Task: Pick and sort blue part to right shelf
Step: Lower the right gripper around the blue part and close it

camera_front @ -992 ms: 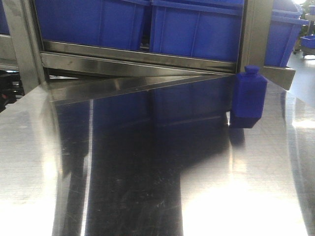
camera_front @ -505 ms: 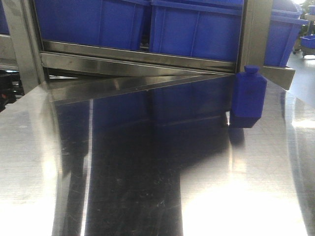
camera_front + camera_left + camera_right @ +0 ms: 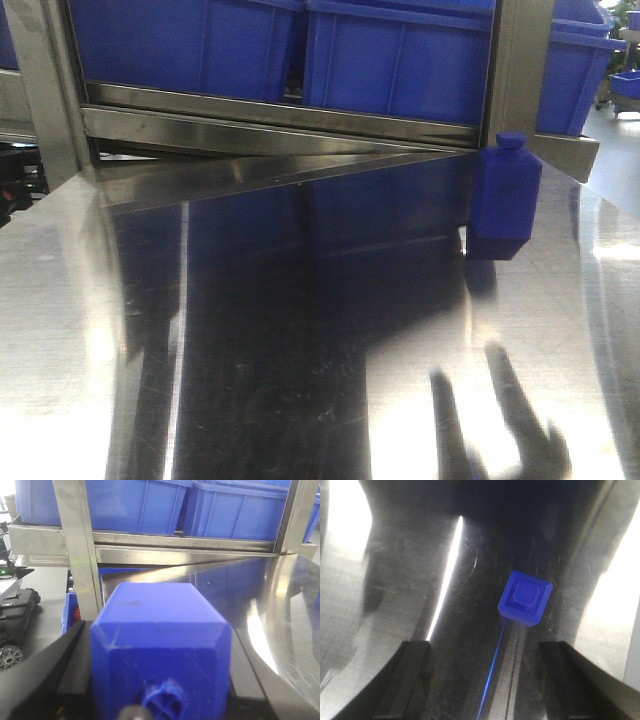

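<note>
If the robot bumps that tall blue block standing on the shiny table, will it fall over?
Probably it could tip: the blue block stands upright and is taller than it is wide. It may also slide, since the steel table looks smooth and polished. It looks stiff, with sharp moulded edges, so squeezing shouldn't squash it.

Overhead light burns white glare patches into the steel table (image 3: 250, 390), a dark forked shadow (image 3: 500, 420) falls across the lower-right glare in the front view, and both wrist views are soft, the close blue part (image 3: 160, 645) blurred.
</note>
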